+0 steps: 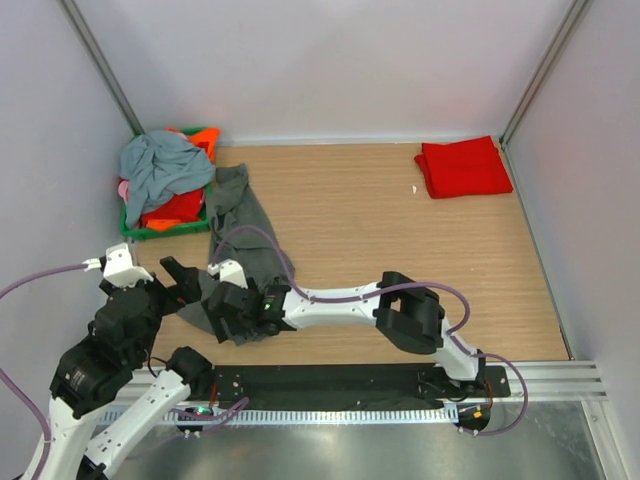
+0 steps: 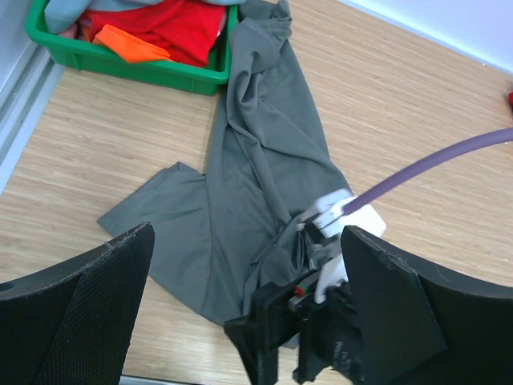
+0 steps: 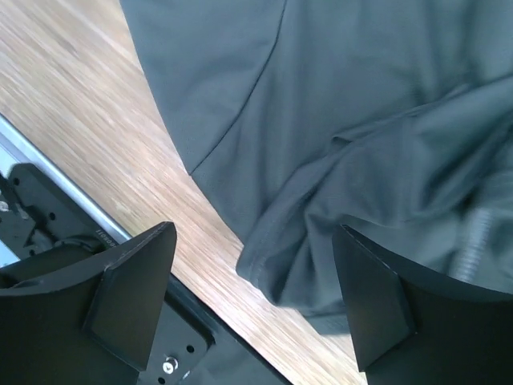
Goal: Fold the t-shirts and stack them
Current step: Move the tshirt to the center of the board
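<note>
A large dark charcoal-grey t-shirt (image 1: 240, 225) lies crumpled in a long strip from the basket toward the near left; it also shows in the left wrist view (image 2: 256, 168) and the right wrist view (image 3: 337, 104). My right gripper (image 1: 228, 318) reaches across to the shirt's near end, open, with a bunched hem (image 3: 296, 265) between its fingers (image 3: 132, 293). My left gripper (image 1: 183, 285) is open and empty just left of it, looking at the right gripper (image 2: 317, 321). A folded red t-shirt (image 1: 463, 167) lies at the far right. Blue-grey (image 1: 160, 165), red and orange shirts fill the basket.
A green plastic basket (image 1: 150, 232) stands at the far left corner, also in the left wrist view (image 2: 144, 70). A purple cable (image 2: 433, 164) loops over the grey shirt. Walls close the table on three sides. A black base rail (image 3: 48, 241) runs along the near edge.
</note>
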You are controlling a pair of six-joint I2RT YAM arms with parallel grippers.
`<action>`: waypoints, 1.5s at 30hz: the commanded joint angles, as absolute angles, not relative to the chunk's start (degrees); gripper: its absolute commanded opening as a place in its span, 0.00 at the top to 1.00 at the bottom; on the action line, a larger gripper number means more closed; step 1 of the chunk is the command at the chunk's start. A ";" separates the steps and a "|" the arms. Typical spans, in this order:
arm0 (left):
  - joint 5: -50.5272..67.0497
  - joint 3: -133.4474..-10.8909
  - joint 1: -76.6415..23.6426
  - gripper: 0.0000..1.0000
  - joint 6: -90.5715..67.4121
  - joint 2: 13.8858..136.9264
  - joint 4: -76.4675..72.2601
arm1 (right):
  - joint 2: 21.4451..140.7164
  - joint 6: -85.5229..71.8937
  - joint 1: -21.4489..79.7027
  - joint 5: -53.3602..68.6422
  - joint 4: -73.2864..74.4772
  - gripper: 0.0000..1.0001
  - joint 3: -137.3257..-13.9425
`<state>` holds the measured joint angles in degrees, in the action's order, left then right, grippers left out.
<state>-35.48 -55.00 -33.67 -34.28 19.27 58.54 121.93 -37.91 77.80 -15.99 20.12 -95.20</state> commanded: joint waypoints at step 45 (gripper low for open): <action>-36.13 -53.97 -33.57 0.00 -35.25 24.17 55.29 | 54.75 -61.79 55.90 -47.46 61.00 0.00 -54.67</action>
